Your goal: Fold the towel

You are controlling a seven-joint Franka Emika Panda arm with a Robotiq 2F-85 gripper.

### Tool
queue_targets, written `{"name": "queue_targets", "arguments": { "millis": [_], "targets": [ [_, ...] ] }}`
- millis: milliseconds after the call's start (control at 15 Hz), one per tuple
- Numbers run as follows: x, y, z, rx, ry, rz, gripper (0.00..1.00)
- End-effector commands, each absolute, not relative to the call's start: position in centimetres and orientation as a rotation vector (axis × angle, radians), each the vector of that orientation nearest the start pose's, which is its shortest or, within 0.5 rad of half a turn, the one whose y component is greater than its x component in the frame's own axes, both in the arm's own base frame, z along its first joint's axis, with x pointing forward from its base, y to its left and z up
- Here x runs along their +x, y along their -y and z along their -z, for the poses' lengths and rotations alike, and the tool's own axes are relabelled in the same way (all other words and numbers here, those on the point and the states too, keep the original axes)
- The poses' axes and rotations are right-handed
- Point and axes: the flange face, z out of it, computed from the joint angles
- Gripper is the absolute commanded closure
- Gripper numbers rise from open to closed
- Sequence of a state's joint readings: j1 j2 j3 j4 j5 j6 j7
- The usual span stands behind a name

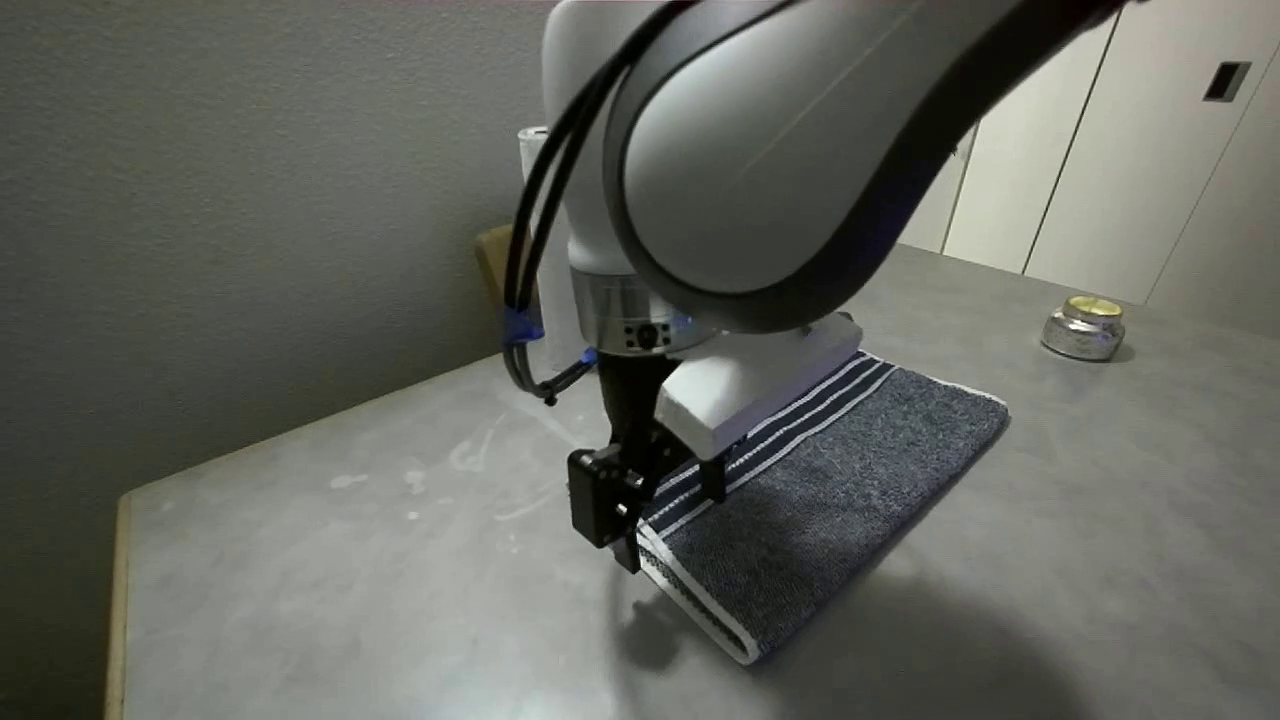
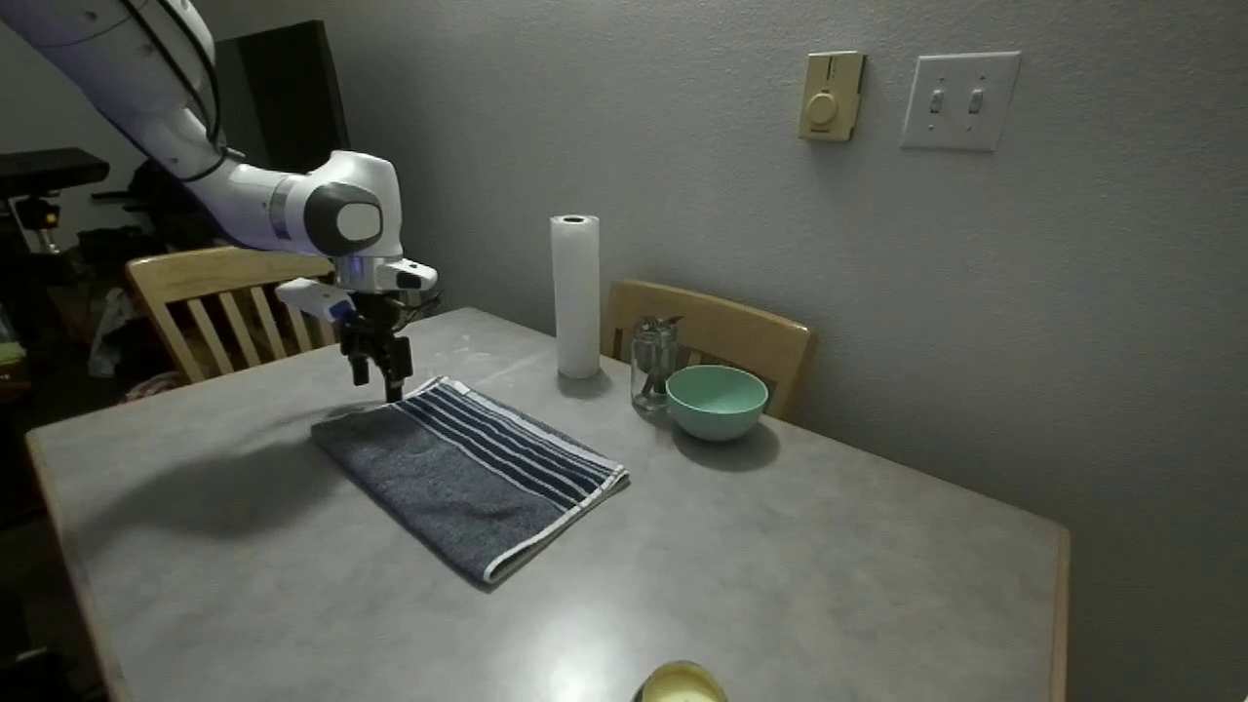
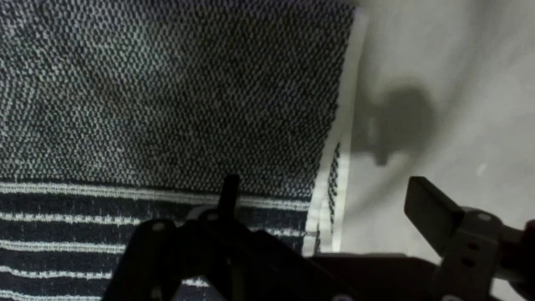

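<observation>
Your black two-fingered claw [image 2: 377, 385] hangs spread; in an exterior view, the dark-grey, white-striped rectangular terry towel [image 2: 458, 478] lies on the grey table [image 2: 858, 575] at four o'clock from it, the round mint-green bowl [image 2: 717, 409] at three.

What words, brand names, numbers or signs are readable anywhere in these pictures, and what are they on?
None can be read in any view.
Wall thermostat: tiny marks, too small and blurred to read.
Towel: white stripes, no lettering visible.
Silver jar: no legible lettering.
Light switch plate: no legible lettering.
</observation>
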State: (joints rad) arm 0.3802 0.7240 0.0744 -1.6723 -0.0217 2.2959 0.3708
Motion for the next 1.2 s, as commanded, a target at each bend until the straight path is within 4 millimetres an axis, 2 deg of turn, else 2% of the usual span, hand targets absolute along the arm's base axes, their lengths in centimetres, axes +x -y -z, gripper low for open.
{"name": "queue_targets", "arguments": {
  "millis": [0, 200, 400, 933, 1133],
  "targets": [
    [61.3, -31.9, -17.0, -3.238, 0.216, -0.258, 0.00],
    [61.7, -33.4, -16.8, -3.295, 0.266, -0.305, 0.00],
    [62.4, -33.7, -16.4, -3.344, 0.283, -0.317, 0.00],
    [63.5, -33.2, -13.6, -3.353, 0.274, -0.327, 0.00],
    [63.8, -32.6, -13.4, -3.361, 0.264, -0.341, 0.00]
  ]
}}
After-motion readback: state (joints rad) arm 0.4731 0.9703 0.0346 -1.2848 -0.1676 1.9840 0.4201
